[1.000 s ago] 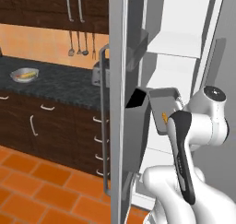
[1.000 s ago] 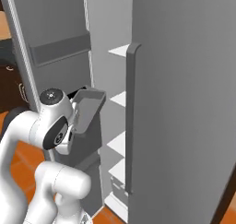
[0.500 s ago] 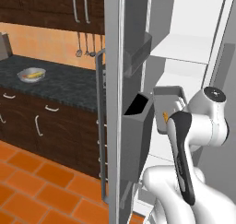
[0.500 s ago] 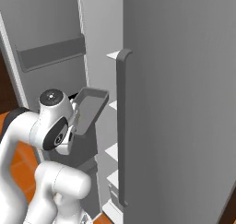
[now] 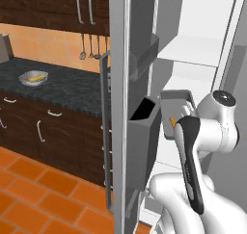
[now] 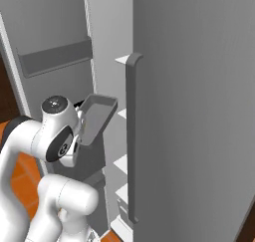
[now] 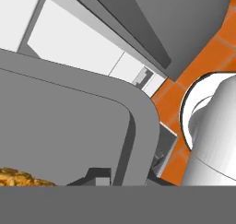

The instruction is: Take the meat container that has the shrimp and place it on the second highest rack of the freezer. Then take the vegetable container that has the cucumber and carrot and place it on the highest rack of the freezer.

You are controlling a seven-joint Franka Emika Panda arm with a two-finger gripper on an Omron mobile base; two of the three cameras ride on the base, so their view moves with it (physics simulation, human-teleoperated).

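Hand view shows the gripper [image 7: 99,174] pinched tight on the rim of the shallow grey meat tray [image 7: 60,117], the orange shrimp [image 7: 20,177] inside. First step underway: next, carry it right into the silver-grey freezer [image 5: 193,50], onto the second-highest white shelf [image 5: 185,76].

The white arm rises from its base, elbow bent, forearm reaching forward at mid height. The wrist is turned so the hand tilts, its camera looking along the gripper [image 7: 103,174] toward the floor. The two dark fingertips [image 7: 97,173] are closed tight, pinched on the rim directly ahead of the hand.
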